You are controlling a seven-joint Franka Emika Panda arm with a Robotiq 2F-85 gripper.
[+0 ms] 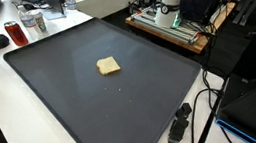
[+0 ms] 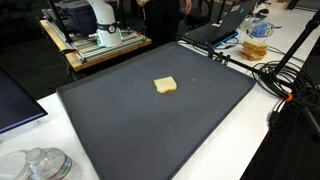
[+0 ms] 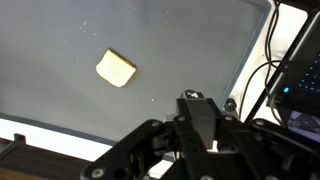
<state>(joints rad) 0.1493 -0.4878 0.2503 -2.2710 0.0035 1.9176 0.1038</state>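
1. Yellow square piece (image 1: pixel 108 67), soft-looking like a slice of sponge, lies flat near the middle of a large dark mat (image 1: pixel 64 98). Both exterior views show it there, and its top face is pale and a little uneven.
2. The mat covers most of a white table (image 1: pixel 12 108).
3. In the wrist view the gripper (image 3: pixel 196 102) hangs above the mat, and the piece lies up and to the left of it, well apart.
4. The claw is closed, its jaws a little apart. It most likely holds something and touches nothing else.
5. A small, blocky black object lies on the table just beside the mat's edge, well apart from the piece.
6. In an exterior view, cables (image 2: pixel 285 75) and a small yellowish stack (image 2: pixel 257 35) sit past the mat's far corner.
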